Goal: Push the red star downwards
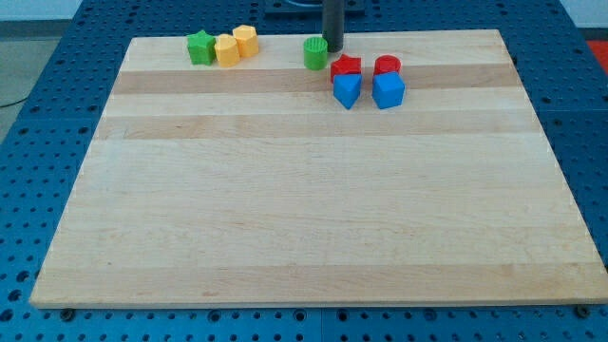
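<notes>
The red star [346, 66] lies near the view's top, just right of centre on the wooden board [313, 190]. A blue triangular block [347, 90] touches it from below. To its right stand a red round block [388, 66] and a blue cube [388, 91] below that. My tip [334, 48] is at the view's top, just above and left of the red star and right beside a green round block [315, 52]. The rod rises out of the top of the view.
At the top left sit a green star [200, 47], a yellow block [226, 49] and a paler yellow block [246, 40] in a touching row. The board's top edge runs just behind my tip. A blue perforated table surrounds the board.
</notes>
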### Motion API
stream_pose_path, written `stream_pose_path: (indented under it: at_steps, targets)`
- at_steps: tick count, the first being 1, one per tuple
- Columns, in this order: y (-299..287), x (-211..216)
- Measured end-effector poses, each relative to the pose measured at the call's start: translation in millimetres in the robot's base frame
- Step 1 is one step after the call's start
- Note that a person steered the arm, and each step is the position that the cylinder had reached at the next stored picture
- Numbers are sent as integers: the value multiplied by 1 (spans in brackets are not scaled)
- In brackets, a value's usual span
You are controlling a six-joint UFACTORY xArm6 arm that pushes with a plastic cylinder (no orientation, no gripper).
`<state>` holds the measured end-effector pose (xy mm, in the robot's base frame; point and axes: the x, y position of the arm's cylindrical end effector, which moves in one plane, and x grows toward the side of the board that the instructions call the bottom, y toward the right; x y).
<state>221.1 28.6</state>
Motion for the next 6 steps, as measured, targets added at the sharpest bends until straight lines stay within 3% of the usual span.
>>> stream_pose_path:
  at_steps: [2, 6]
  targets:
    - [31, 27]
    - [24, 56]
